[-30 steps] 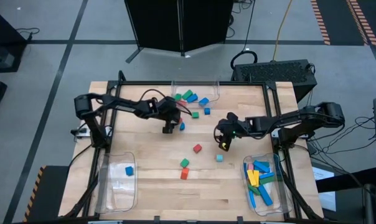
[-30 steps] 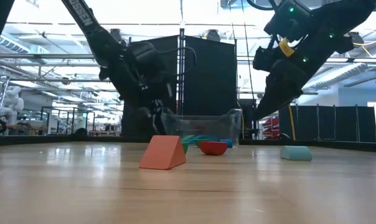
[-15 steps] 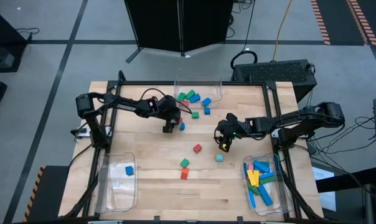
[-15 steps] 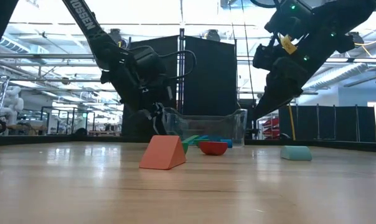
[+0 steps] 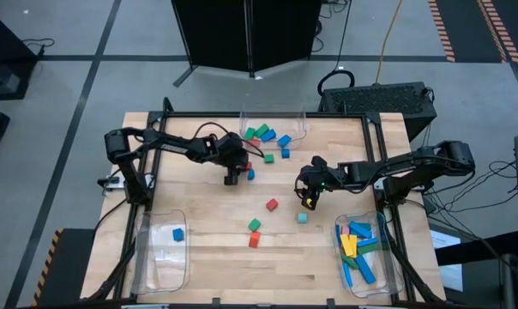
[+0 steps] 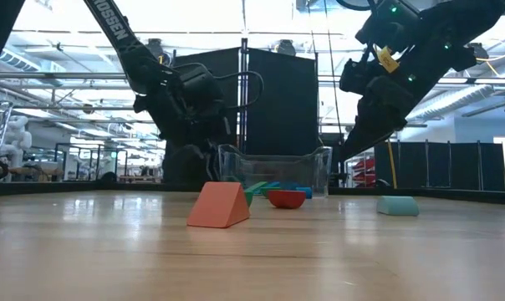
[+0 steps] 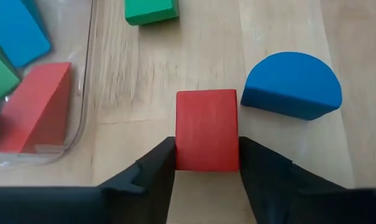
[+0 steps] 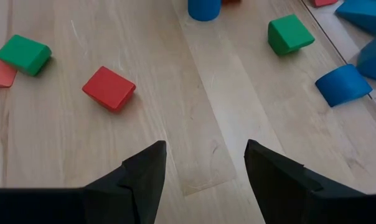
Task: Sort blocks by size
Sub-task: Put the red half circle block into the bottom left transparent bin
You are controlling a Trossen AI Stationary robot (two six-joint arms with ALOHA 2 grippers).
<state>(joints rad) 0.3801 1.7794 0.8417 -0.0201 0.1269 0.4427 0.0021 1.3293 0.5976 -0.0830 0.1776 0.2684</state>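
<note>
Small coloured blocks lie across the wooden table: a red, a green, an orange-red wedge and a cyan one. My left gripper stands by the far clear bin, shut on a red block. A blue half-round block rests flat beside it. My right gripper hangs open above the middle of the table with nothing between its fingers. My left gripper pinches the red block between its two fingers, one on each of two opposite sides, at the block's end nearest the wrist. The fingers slant down from the table's left side. The block lies flat on the table.
The far bin holds green, blue and red blocks. A near-left bin holds one blue cube. A near-right bin holds several long bars. Bare wood lies along the near edge between the two bins.
My left gripper has stayed in place, rolled a little, and closed its fingers on the red block. The far clear bin has slid slightly toward the table's right edge. My right gripper has kept still.
</note>
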